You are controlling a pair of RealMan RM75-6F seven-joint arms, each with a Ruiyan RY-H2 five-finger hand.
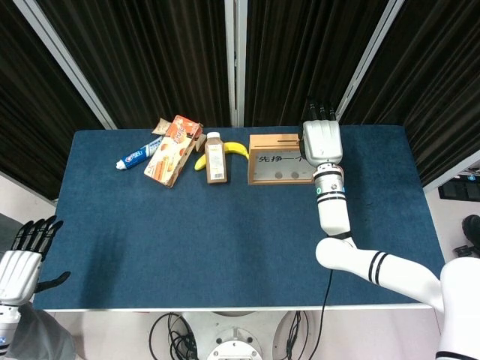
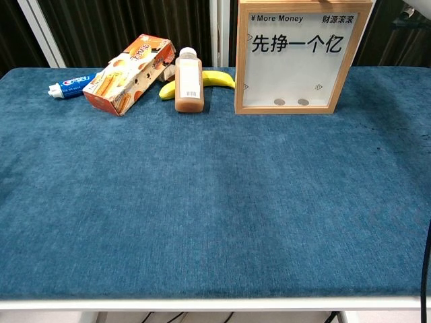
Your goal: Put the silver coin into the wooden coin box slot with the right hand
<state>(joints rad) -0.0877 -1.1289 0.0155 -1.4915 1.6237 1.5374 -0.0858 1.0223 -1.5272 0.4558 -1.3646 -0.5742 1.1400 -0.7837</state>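
Up top in the head view, my right hand (image 1: 321, 140) sits over the right end of the wooden coin box (image 1: 279, 158), back of the hand facing the camera, dark fingertips poking out past the far edge. I've got it parked there because the slot (image 1: 287, 139) runs along the box's top just to the left of the hand, so that's where the drop has to happen. Thing is, I can't see the silver coin at all from here; the palm hides whatever is under it, so I can't tell whether the hand is pinching it or not. Further left of the hand sit a juice bottle (image 1: 216, 158), a banana (image 1: 231, 150), a snack carton (image 1: 172, 151) and a toothpaste tube (image 1: 135, 158), all lined up along the back of the blue surface (image 1: 225, 240), well out of my way. My left hand (image 1: 22, 259) hangs off the near left corner, fingers spread, holding nothing.

Chest view shows only part of my right hand, at the top right corner. It gives me the box front (image 2: 302, 57) standing upright, with two small coins (image 2: 291, 102) already lying at the bottom behind the window. No loose coin shows on the cloth, so my guess is it's in the right hand, ready for the slot.
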